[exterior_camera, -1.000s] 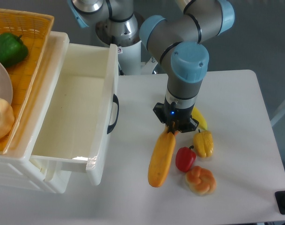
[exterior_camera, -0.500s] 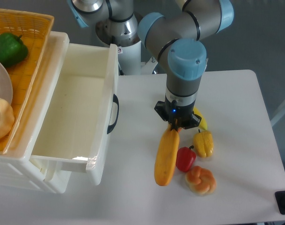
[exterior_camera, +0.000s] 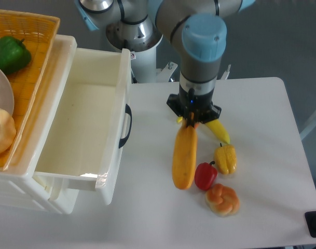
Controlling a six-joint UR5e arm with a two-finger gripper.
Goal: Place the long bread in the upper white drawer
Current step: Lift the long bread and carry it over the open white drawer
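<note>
My gripper [exterior_camera: 190, 123] is shut on the top end of the long bread [exterior_camera: 184, 157], a smooth orange-yellow loaf that hangs down from the fingers above the table, to the right of the drawer. The upper white drawer [exterior_camera: 85, 122] stands pulled open at the left, its inside bare and its curved black handle [exterior_camera: 126, 126] facing the bread. The fingers show below the arm's wrist.
A yellow banana [exterior_camera: 218, 129], a yellow pepper [exterior_camera: 226, 158], a red pepper [exterior_camera: 205, 175] and a knotted bun [exterior_camera: 222, 199] lie close to the right of the bread. On top of the drawer unit sits a woven basket [exterior_camera: 28, 62] with a green pepper [exterior_camera: 10, 54].
The gripper has risen and shifted slightly up-left with the bread, whose lower end has risen further above the table and swung closer to vertical.
</note>
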